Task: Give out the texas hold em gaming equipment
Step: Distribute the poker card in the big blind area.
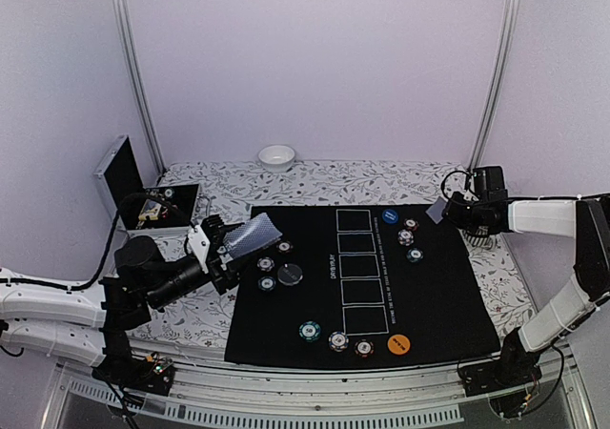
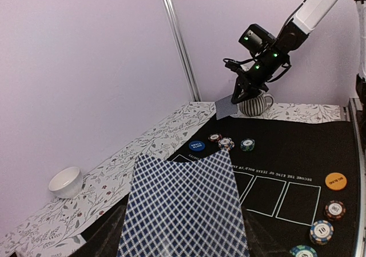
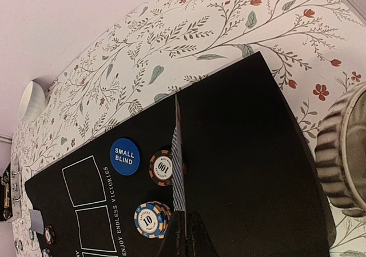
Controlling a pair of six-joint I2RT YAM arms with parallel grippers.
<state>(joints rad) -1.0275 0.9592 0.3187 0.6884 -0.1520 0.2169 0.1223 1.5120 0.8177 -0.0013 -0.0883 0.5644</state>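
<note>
On the left, open case [image 1: 116, 173], chips [image 1: 168, 194] inside

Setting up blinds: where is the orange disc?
In the top view, the orange disc lies at the near edge of the mat, right of centre, beside a chip.

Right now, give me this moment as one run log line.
left gripper: shut on card stack, over mat left edge | right gripper: shut on single card, mat's far-right corner

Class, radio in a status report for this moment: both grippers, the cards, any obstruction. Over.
Left gripper shut on cards, at left edge of mat. Right gripper shut on lone card, held over chips. Striped mug close beside. Over.
</note>
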